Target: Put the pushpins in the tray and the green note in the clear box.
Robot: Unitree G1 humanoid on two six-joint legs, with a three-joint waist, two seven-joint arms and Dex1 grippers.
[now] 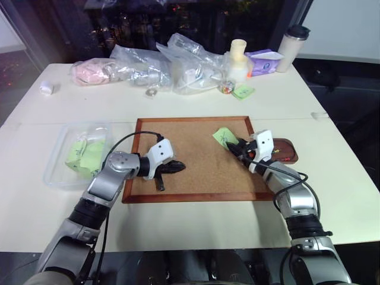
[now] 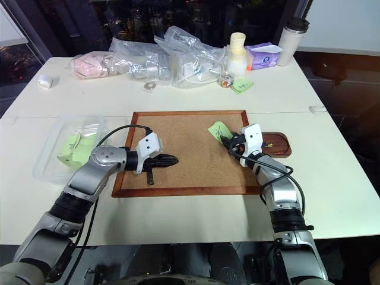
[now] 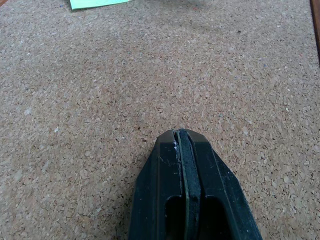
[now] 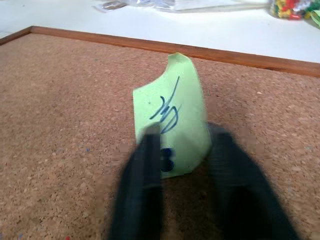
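A wide white desk carries everything here, and in the middle of it lies a large wood-framed cork board. Off the board's left side sits the clear box, a shallow transparent container with a few pale green notes already lying inside it. Along the far edge of the desk there is a heap of clear plastic bags, a purple tissue pack, a tall white tumbler with a dark lid and a cream-coloured bottle. Just off the board's right edge rests the tray, a small dark brown wooden dish; something tiny and red shows in it, too small for me to name. The left hand lies low over the left part of the cork, its two black fingers pressed flat together with nothing between them. The right hand reaches in over the board's right side, and in the wrist view its fingers stand on either side of the green note; they are closing on its lower part but have not yet shut. The note stands up curled off the cork near the board's upper right corner, dark scribble facing the hand.
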